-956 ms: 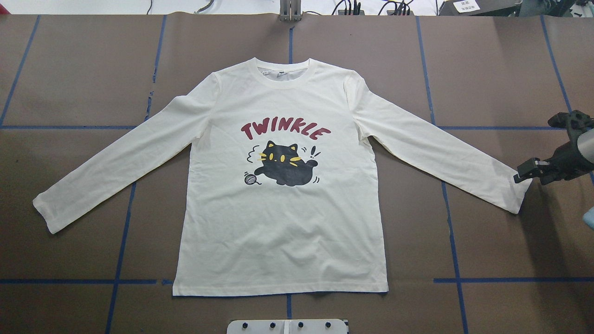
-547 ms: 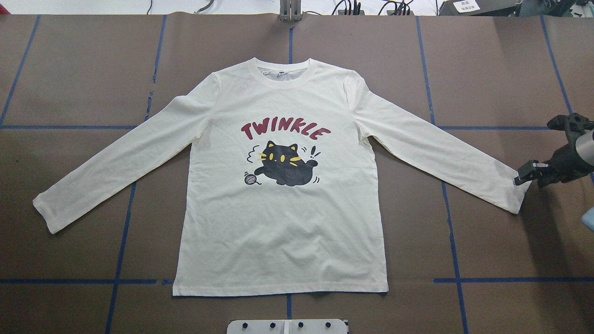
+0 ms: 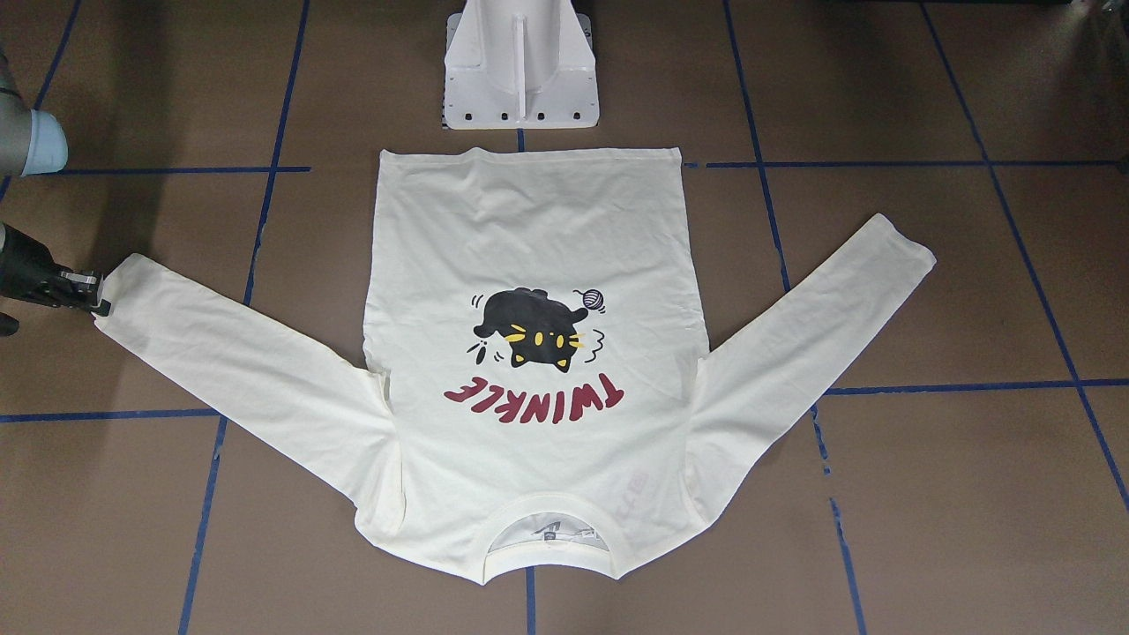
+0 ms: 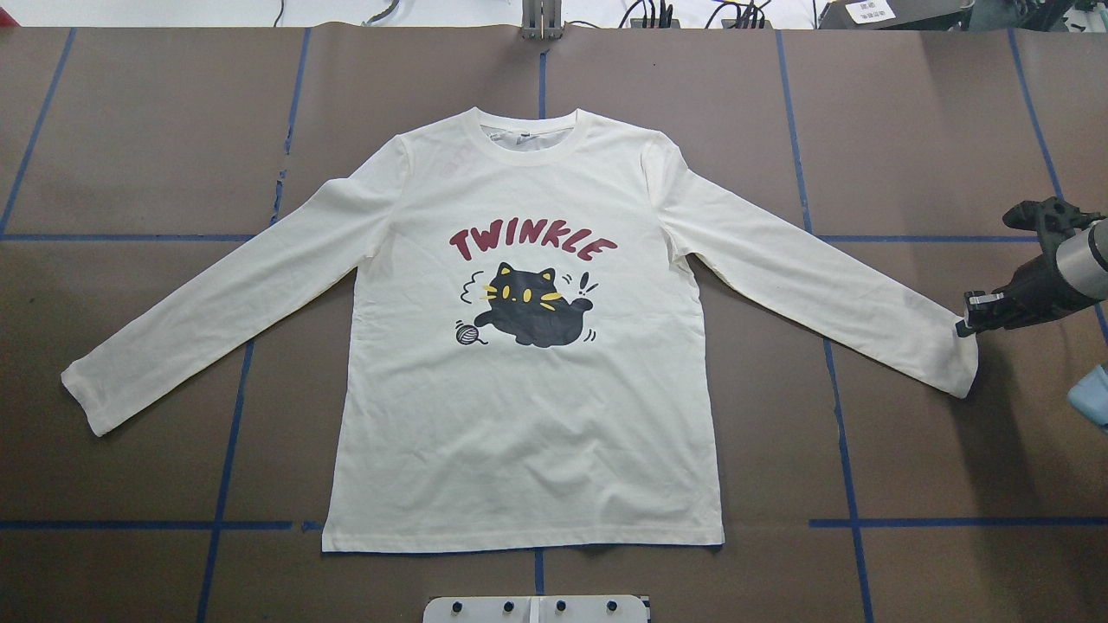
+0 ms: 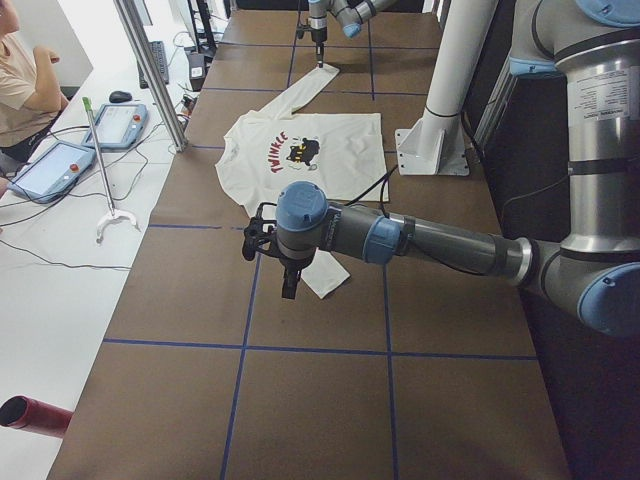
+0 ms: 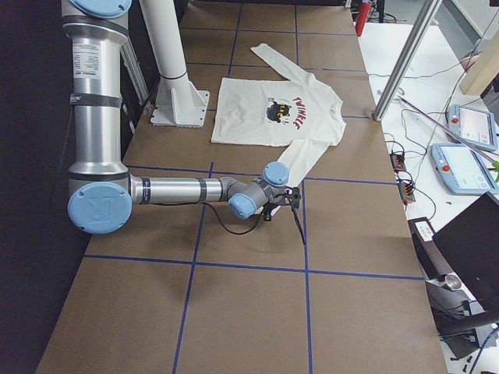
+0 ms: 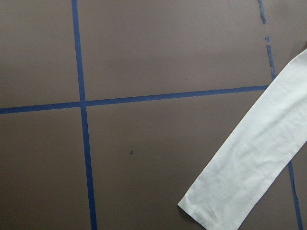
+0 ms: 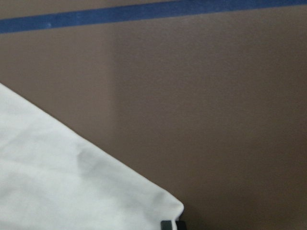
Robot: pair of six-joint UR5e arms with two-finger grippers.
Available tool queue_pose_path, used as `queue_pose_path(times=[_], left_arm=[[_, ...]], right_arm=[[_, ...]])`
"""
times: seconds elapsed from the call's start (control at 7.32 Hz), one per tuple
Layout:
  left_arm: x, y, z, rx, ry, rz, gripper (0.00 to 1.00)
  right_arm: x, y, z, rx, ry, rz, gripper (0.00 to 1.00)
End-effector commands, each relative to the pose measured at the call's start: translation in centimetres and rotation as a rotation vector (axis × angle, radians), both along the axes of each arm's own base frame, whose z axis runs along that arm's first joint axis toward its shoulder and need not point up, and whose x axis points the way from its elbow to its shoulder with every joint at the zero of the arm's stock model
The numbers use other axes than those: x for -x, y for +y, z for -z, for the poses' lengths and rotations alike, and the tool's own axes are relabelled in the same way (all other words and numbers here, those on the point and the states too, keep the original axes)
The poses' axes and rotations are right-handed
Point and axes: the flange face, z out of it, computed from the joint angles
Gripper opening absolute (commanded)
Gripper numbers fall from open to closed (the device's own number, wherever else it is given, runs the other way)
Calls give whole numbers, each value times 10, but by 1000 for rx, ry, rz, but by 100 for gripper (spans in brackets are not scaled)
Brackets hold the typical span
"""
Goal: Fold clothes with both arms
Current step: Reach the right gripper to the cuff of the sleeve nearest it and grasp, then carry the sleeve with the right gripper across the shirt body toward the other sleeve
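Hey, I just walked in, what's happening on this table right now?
A two-armed robot is about to fold a cream long-sleeved shirt, which lies flat, print up, sleeves spread, on the brown table. The right end effector is at the corner of one cuff; it grips the fabric. The left end effector hangs above the table near the other cuff. Nothing is folded yet.

Blue tape lines [image 4: 121,237] cross the brown table [image 4: 156,138]. A white stand [image 3: 520,70] sits on it; two tablets [image 5: 55,168] lie beside it.
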Motion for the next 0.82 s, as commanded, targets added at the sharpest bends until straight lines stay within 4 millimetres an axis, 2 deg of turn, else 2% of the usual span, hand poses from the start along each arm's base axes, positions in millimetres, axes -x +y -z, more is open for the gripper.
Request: queue_pose_path(times=[0.0, 0.14, 0.41, 0.55, 0.68], left_arm=[[0, 0, 2, -1, 3, 1, 100], [0, 0, 4, -6, 3, 1, 100], [0, -2, 7, -13, 3, 0, 100], [0, -2, 7, -13, 4, -1, 100], [0, -3, 5, -9, 4, -1, 100]], right_arm=[[18, -12, 85, -20, -82, -6, 0], [50, -29, 152, 28, -119, -42, 0], [165, -57, 313, 110, -159, -131, 0], [214, -71, 388, 101, -160, -183, 0], [268, -74, 447, 95, -177, -221, 0]])
